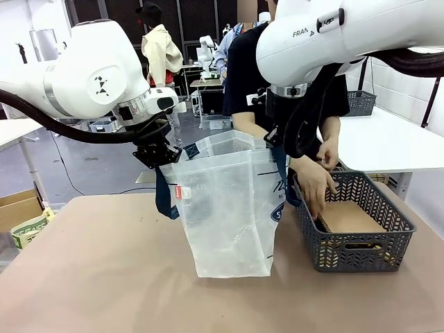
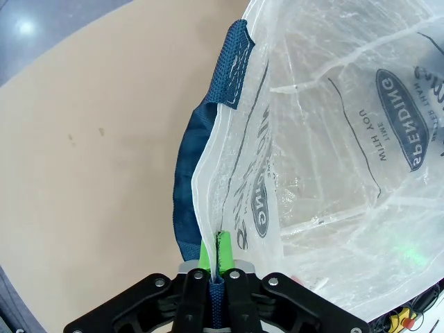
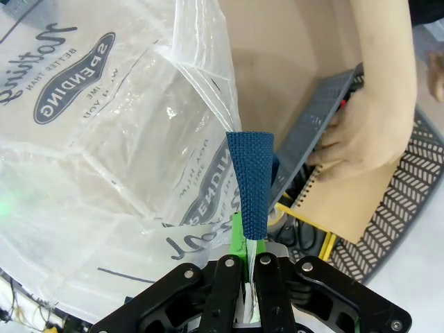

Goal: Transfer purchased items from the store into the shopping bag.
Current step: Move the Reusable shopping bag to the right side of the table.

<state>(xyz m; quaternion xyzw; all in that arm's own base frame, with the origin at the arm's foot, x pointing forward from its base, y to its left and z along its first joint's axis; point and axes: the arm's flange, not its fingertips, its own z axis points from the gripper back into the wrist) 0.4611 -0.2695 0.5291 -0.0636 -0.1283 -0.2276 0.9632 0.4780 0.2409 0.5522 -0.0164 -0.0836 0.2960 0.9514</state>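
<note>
A tall translucent whitish plastic shopping bag (image 1: 229,208) stands upright on the brown tabletop (image 1: 104,277), near the middle, and both arms hold its mouth open from the two sides. The left gripper (image 1: 161,156) is at the left upper rim of the bag. In the left wrist view its jaws are pressed together, and the green pads (image 2: 205,255) pinch the plastic edge together with the dark navy strap handle (image 2: 232,66). The rest of this strap hangs down outside the bag's left wall. A small red-white tag (image 1: 183,192) sits on the left edge of the bag.

The right gripper (image 3: 246,267) is at the right upper rim. Its jaws are also closed tight, and they grip the other navy strap (image 3: 251,173) and a fold of the plastic. A round navy logo (image 3: 75,78) is printed on the bag wall.

Just to the right of the bag stands a dark grey mesh basket (image 1: 354,229). A person stands at the far side of the table and reaches one hand (image 1: 316,184) down into the left part of the basket. This hand rests on a flat brown spiral-bound notebook (image 3: 347,201) that lies inside the basket. Something yellow (image 3: 305,215) lies under the notebook; I cannot tell what it is. Through the plastic, I cannot tell if the bag contains any item.
</note>
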